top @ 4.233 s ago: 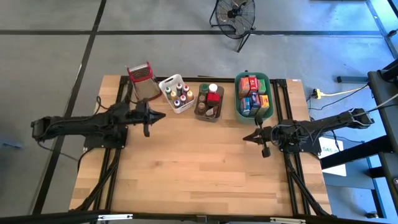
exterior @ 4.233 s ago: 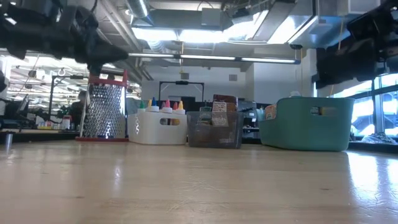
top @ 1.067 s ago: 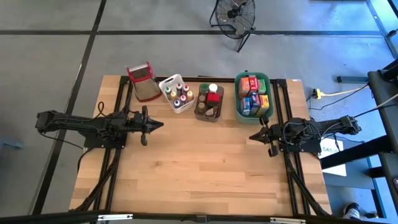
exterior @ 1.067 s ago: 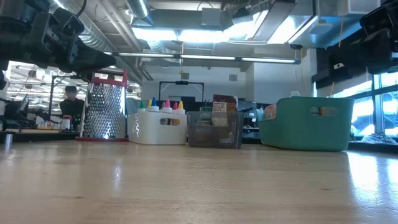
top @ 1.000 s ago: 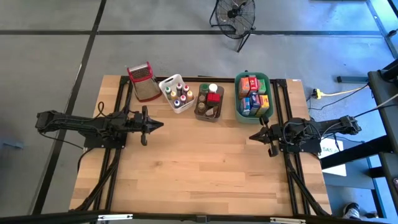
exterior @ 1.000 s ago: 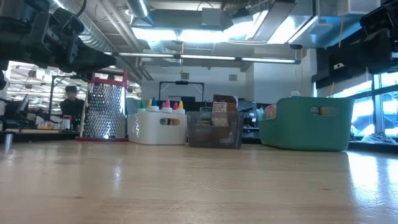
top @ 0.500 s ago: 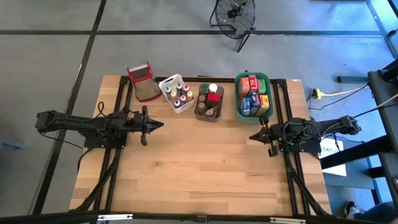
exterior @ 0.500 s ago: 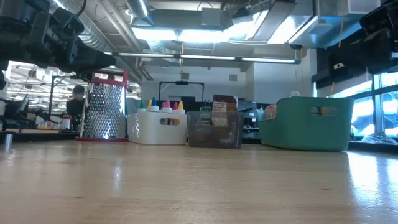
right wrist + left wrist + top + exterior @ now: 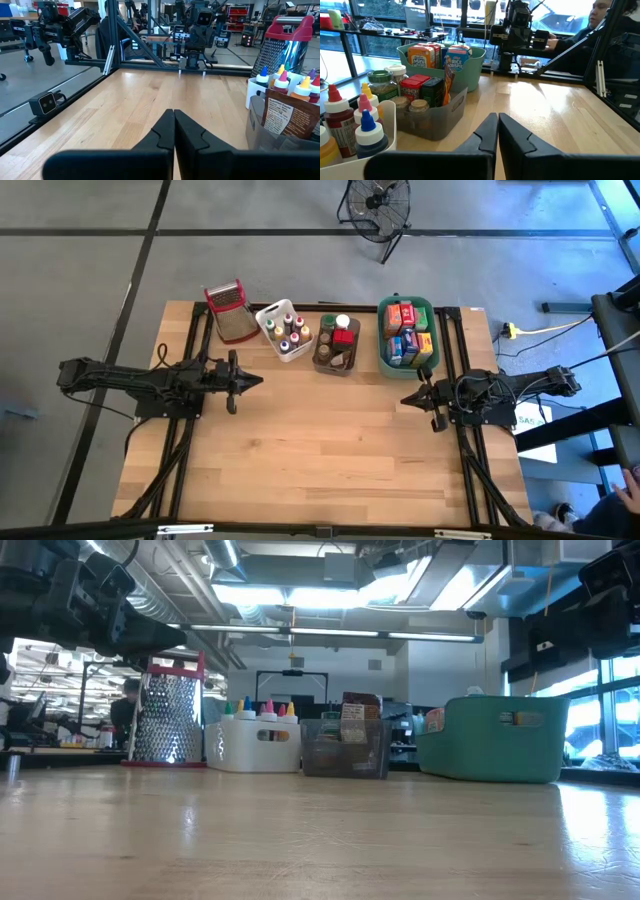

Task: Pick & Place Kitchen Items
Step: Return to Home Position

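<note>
Both arms have shifted a little since the earliest frame. The left tool (image 9: 248,380) has come away from the grater (image 9: 228,310) and hangs over the table's (image 9: 320,450) left half. The right tool (image 9: 408,399) sits nearer the right edge. Each tool's fingers are pressed together, gripping nothing.

Along the far edge the contents are unchanged: bottles (image 9: 285,330) in the white bin (image 9: 300,352), jars (image 9: 342,335) in the dark bin (image 9: 318,358), boxes (image 9: 408,332) in the green bin (image 9: 381,340).

In the low view the green bin's wall hides the boxes and both tools are cut off. A person (image 9: 625,500) is newly in sight beyond the near right corner, mostly out of frame.
</note>
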Robot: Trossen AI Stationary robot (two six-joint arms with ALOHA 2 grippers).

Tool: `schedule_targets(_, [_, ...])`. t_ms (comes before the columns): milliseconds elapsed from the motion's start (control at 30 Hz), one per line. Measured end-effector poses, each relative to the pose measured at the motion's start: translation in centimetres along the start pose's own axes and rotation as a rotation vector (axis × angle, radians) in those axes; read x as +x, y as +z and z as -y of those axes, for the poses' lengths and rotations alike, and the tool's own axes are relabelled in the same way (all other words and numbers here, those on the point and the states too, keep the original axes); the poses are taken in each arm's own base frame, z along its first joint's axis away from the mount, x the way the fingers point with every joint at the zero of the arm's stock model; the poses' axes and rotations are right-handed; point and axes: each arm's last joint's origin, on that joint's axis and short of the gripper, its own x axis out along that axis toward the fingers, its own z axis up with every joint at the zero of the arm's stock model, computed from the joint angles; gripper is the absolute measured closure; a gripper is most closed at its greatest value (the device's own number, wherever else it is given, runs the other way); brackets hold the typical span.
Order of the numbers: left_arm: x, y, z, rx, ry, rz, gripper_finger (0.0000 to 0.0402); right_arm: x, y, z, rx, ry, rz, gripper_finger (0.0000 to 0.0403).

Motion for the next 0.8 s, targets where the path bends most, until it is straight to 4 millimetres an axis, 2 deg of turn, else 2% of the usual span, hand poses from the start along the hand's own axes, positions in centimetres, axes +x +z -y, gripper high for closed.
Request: schedule_targets(800, [0.0,0.0,0.0,0.0,0.0,0.0,0.0395,0.0,0.0,0.0,0.0,0.0,0.0,0.0399])
